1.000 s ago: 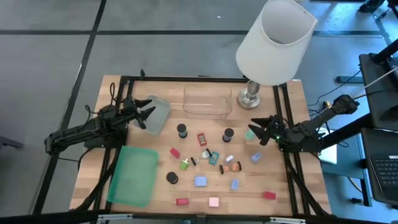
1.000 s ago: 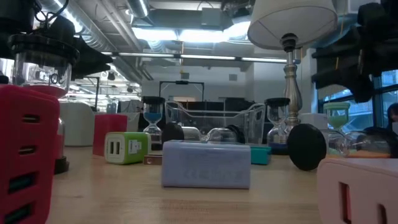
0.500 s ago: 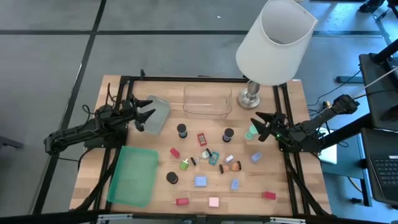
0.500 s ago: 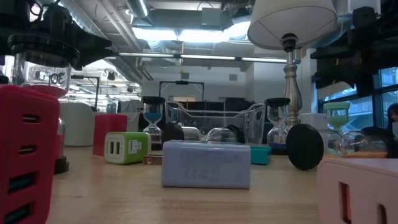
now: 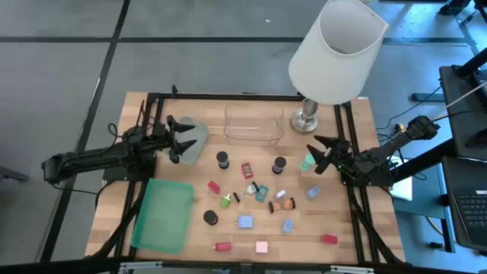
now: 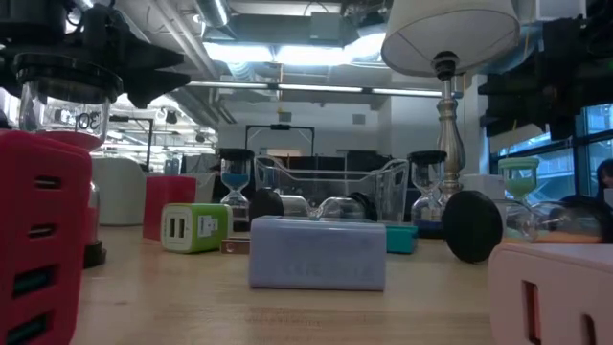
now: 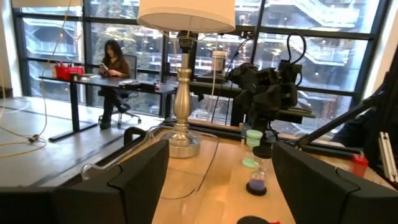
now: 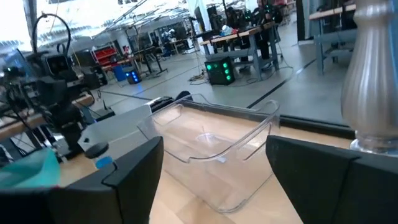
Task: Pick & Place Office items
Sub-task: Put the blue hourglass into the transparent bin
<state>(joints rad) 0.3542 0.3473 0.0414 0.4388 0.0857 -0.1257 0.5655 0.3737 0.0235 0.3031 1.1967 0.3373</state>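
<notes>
High view: the left gripper [image 5: 181, 139] hangs with fingers spread and empty over a clear tray [image 5: 194, 141] near the table's left rear, the right gripper [image 5: 320, 155] is parted and empty beside a green-topped hourglass [image 5: 306, 163], and the office items [image 5: 251, 190] lie scattered on the table's middle and front. Low view: a grey-blue block [image 6: 317, 252] lies in the middle, a green block [image 6: 196, 228] to its left. Left wrist view: its fingers [image 7: 140, 177] stand wide apart toward the lamp [image 7: 184, 74].
</notes>
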